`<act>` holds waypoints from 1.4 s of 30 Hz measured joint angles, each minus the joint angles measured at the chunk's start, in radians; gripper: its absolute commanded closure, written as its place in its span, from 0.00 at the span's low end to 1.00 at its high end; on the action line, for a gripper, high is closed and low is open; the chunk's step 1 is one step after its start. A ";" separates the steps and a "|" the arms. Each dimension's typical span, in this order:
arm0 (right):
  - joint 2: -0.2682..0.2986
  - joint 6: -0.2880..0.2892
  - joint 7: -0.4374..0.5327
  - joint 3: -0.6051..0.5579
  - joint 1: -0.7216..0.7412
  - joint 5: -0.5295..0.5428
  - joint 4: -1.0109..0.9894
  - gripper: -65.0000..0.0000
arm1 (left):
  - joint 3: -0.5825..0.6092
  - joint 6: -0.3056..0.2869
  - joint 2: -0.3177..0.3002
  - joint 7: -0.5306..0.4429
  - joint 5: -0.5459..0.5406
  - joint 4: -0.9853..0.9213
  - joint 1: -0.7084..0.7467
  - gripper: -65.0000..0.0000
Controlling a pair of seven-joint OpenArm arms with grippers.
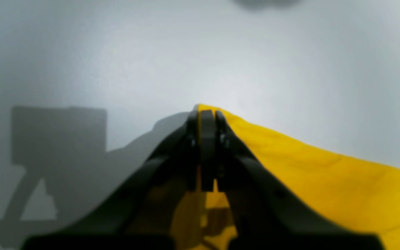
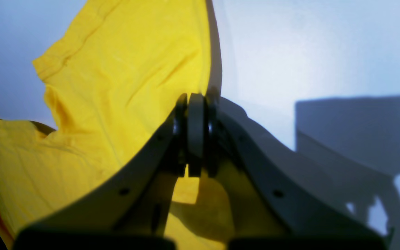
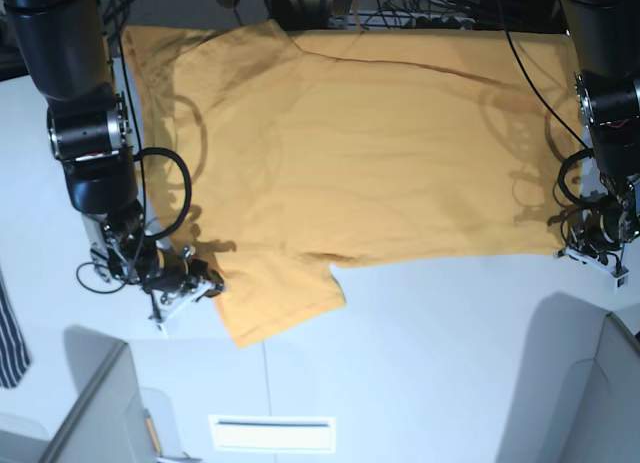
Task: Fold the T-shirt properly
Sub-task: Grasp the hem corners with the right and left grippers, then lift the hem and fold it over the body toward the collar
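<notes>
both grippers (image 1: pixel 207 116) (image 2: pixel 196 100) clamped on t-shirt (image 3: pixel 380 163) edges — striped garment (image 3: pixel 10 333) well aside

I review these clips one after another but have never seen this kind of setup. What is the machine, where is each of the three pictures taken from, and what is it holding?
This is a robot with two arms working over a white table. The base view looks down from above; there the robot's left arm appears on the right side of the picture and its right arm on the left. The other two pictures come from cameras mounted on each wrist, looking along the gripper.

An orange-yellow T-shirt lies spread on the table. The left gripper is shut on a corner of the T-shirt. The right gripper is shut on the T-shirt's edge near a sleeve. A dark striped garment shows at the base view's left edge.
</notes>
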 measured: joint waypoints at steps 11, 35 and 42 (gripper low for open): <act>0.004 -0.014 -0.006 -0.005 0.034 -0.027 -0.007 1.00 | 0.007 0.003 0.025 0.086 0.026 0.045 -0.053 1.00; 0.022 -0.026 0.013 -0.008 0.116 -0.042 -0.011 1.00 | 0.007 0.003 0.013 0.092 0.031 0.047 -0.123 1.00; 0.034 -0.025 0.012 -0.008 0.116 -0.042 -0.012 1.00 | 0.007 0.002 -0.006 0.091 0.027 0.048 -0.146 1.00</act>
